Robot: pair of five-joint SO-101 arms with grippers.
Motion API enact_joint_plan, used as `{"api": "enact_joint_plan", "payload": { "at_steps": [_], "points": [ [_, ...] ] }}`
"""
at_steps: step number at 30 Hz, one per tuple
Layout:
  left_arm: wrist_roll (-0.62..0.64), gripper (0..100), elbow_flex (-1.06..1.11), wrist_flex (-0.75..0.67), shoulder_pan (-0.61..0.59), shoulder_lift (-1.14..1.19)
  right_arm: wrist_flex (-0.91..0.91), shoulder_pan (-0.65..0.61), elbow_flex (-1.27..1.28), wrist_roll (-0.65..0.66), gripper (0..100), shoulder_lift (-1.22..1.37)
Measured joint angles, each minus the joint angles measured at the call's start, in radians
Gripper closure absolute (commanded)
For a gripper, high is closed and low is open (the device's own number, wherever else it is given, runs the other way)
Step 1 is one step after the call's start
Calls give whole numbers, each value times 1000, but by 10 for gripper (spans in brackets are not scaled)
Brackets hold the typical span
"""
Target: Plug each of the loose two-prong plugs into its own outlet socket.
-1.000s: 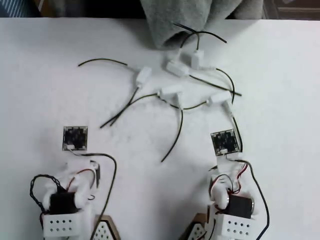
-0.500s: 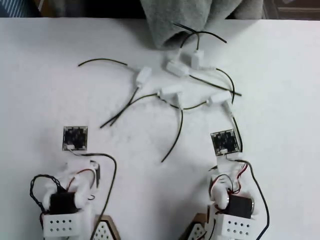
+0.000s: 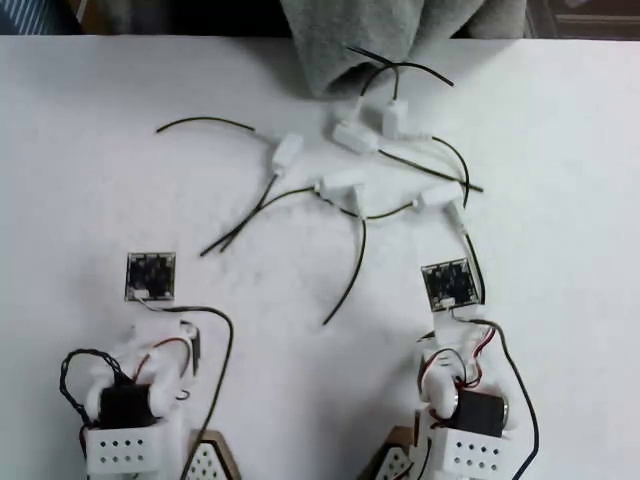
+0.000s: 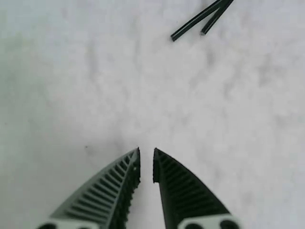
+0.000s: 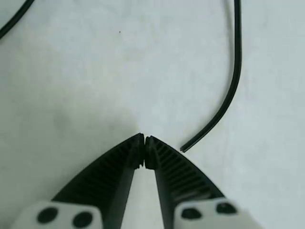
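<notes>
Several white two-prong plugs with black cables lie scattered across the far middle of the table, among them a plug [image 3: 288, 150], a plug [image 3: 340, 183] and a plug [image 3: 437, 195]. Two small black camera boards sit on the arms, one on each. Both arms rest at the near edge. My left gripper [image 4: 146, 164] hangs slightly open and empty over bare table. My right gripper [image 5: 144, 151] is shut and empty, beside a cable end [image 5: 183, 149].
A grey cloth [image 3: 380, 40] hangs over the far edge, touching the farthest plugs. Two loose cable ends [image 4: 202, 19] lie ahead of the left gripper. A black cable [image 5: 233, 81] curves past the right gripper. The arms' own wires [image 3: 215, 350] trail by their bases.
</notes>
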Motion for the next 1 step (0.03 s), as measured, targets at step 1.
{"api": "enact_joint_plan", "payload": {
  "at_steps": [1],
  "points": [
    [0,932,0,0,0,0,0,0,0,0,978,0]
  ]
}}
